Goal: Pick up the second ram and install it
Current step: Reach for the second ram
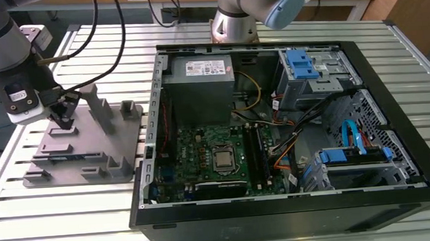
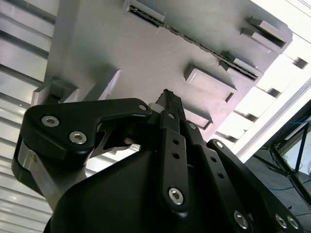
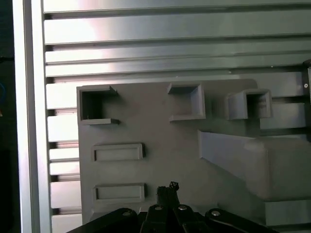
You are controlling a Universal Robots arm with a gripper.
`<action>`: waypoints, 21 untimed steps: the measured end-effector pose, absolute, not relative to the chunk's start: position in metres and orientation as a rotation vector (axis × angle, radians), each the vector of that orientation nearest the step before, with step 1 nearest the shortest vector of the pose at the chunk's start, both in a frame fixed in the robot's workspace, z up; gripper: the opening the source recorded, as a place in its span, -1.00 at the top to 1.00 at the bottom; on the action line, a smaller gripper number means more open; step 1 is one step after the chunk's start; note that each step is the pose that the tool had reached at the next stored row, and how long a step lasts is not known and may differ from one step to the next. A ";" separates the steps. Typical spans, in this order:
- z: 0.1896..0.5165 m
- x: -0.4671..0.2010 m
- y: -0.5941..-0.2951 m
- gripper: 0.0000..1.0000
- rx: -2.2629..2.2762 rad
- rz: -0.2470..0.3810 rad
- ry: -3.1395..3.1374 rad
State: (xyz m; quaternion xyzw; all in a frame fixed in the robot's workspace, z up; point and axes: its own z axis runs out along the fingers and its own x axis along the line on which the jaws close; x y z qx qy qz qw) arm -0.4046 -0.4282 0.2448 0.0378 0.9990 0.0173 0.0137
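Observation:
My gripper (image 1: 63,122) hangs low over the back part of the grey holder fixture (image 1: 84,146) at the exterior view's left, outside the computer case. Its black fingertips (image 2: 168,98) are pressed together and shut, with nothing visible between them; in the first wrist view the gripper (image 3: 167,190) is just above the fixture's flat plate (image 3: 160,131). A thin bluish strip, likely the second ram (image 1: 69,157), lies on edge in a slot nearer the fixture's front, apart from the gripper. In the second wrist view it appears as a dark thin edge (image 2: 194,41) running between the slot blocks.
The open black computer case (image 1: 293,205) lies at the exterior view's right, with the green motherboard (image 1: 201,149), long black slots (image 1: 257,148), a grey power supply (image 1: 197,71) and blue drive brackets (image 1: 300,63). Tall grey posts (image 1: 100,107) rise from the fixture beside the gripper.

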 end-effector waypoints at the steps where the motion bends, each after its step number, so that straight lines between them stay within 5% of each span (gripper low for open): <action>1: 0.244 -0.404 -0.428 0.79 0.118 0.043 3.111; 21: 0.225 -0.394 -0.452 0.79 0.077 -0.007 3.112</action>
